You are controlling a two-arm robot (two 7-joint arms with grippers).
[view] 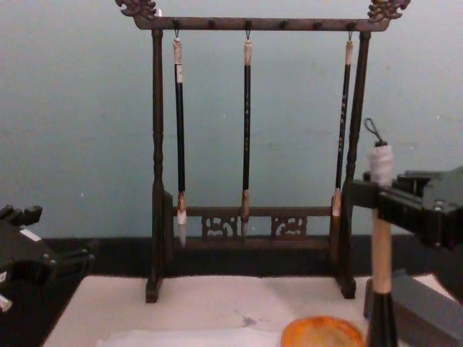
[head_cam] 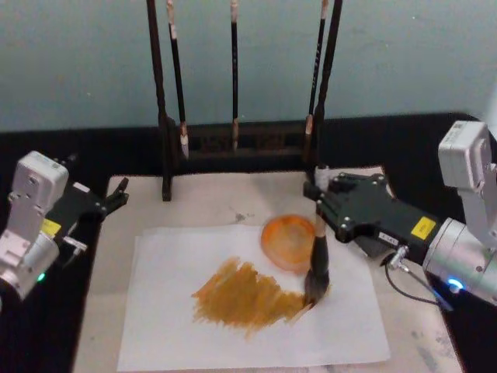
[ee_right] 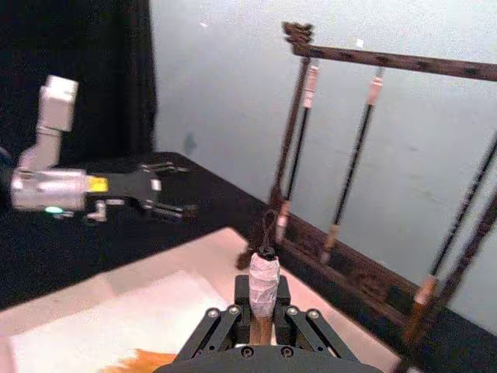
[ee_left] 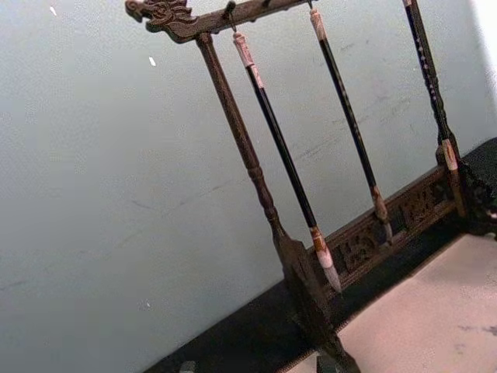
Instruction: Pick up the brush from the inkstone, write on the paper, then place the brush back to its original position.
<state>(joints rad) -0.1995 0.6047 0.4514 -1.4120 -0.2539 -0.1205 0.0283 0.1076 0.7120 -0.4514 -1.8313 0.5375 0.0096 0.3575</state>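
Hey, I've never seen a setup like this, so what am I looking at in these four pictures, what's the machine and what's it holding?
This is a two-armed robot doing brush calligraphy, photographed at one moment by four cameras. The head view looks down on the table from the robot's head. The chest view looks across from lower down. The other two cameras sit on the wrists.

The right gripper is shut on the brush, a large one with a tan handle and a white end cap, held upright. Its dark tuft touches the paper, at the edge of an orange-brown painted patch. Beside the brush sits a round orange dish. The paper lies on an off-white mat.

The left gripper is open and holds nothing, at the table's left edge.

Behind stands a dark wooden rack with three slim brushes hanging from it.
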